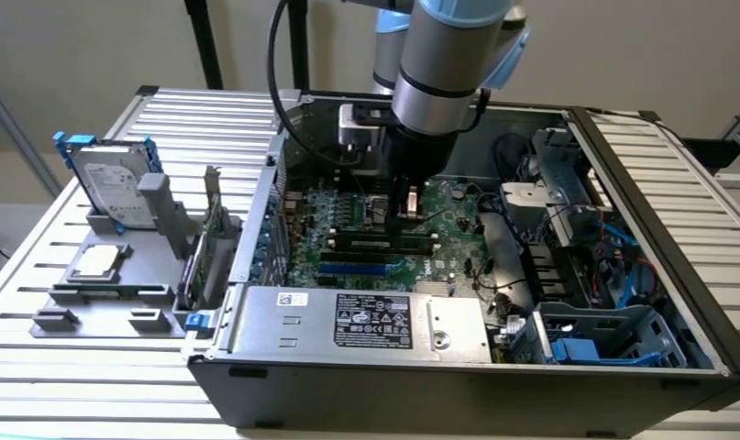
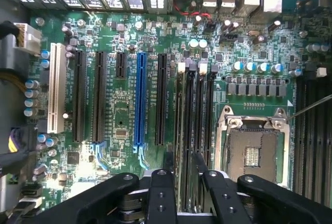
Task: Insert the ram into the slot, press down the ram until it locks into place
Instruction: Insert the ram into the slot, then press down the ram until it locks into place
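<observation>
One ram (image 1: 376, 243) sits along a black slot (image 1: 329, 246), beside a single blue slot (image 1: 358, 269) on the green board (image 1: 458, 200). Four narrow black sockets (image 2: 199, 115) run side by side. One arm (image 1: 441, 69) reaches straight down into the open case (image 1: 468, 385). Its gripper (image 2: 184, 164) is just above the ram, two fingers (image 2: 161, 193) spread apart.

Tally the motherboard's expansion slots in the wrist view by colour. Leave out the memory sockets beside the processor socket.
White slot: 1
Blue slot: 1
Black slots: 4, one of them short
Total: 6
</observation>
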